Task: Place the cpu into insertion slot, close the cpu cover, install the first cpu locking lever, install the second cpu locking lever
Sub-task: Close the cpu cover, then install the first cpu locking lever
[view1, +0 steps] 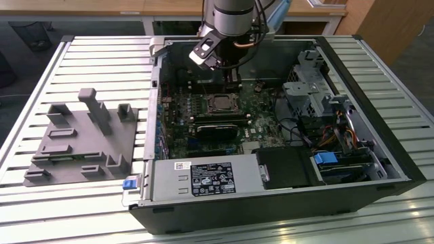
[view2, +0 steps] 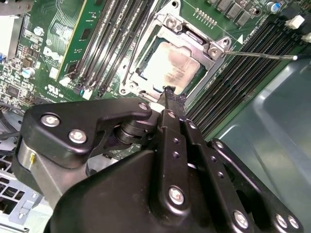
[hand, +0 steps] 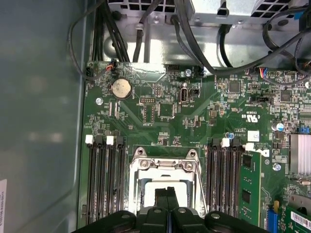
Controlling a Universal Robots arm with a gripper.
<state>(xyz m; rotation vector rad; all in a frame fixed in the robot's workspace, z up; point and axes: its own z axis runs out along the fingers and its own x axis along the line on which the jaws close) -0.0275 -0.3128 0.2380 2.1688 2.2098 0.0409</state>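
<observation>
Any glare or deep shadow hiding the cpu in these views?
Second wrist view: the cpu gleams pale, yet legible. First wrist view: the gripper darkly overlaps it. Exterior view: the computer case is dim inside; the table slats glare.

Green board (hand: 160, 116), silvery-grey cpu (view2: 172, 65), silver cover (hand: 165, 165), black end effector (view2: 170, 92), plus a grey fixture (view1: 81, 137) and that pale stripy surface (view1: 101, 56).
</observation>
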